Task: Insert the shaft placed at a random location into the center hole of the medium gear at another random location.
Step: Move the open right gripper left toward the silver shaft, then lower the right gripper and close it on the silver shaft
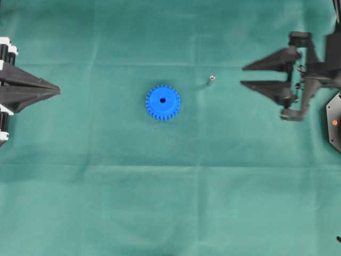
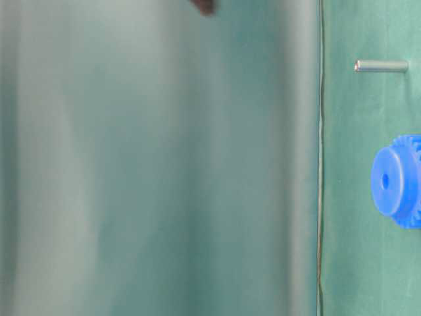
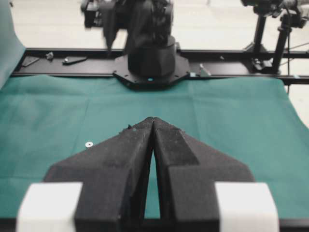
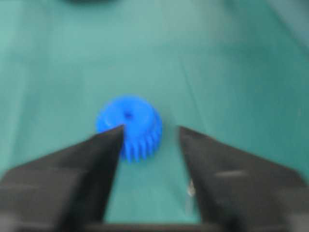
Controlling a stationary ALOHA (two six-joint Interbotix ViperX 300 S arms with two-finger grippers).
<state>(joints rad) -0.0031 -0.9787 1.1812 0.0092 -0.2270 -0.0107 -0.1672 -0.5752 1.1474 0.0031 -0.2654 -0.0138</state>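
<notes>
A blue gear [image 1: 163,102] lies flat on the green cloth [image 1: 170,202], near the middle of the table and a bit toward the far edge. It has a round bump in the middle with a small dark hole [image 1: 162,100] in it. A tiny grey pin [image 1: 211,80] stands on the cloth to the right of the gear. The pin and the gear are near each other but do not touch.

The left gripper [image 1: 57,90] is by the left edge of the table. Its two black fingers [image 3: 130,159] are pressed together and hold nothing.

The right gripper [image 1: 243,76] is by the right edge, pointing at the pin. Its fingers [image 4: 96,159] are about half open and are empty. It is well apart from the pin.
</notes>
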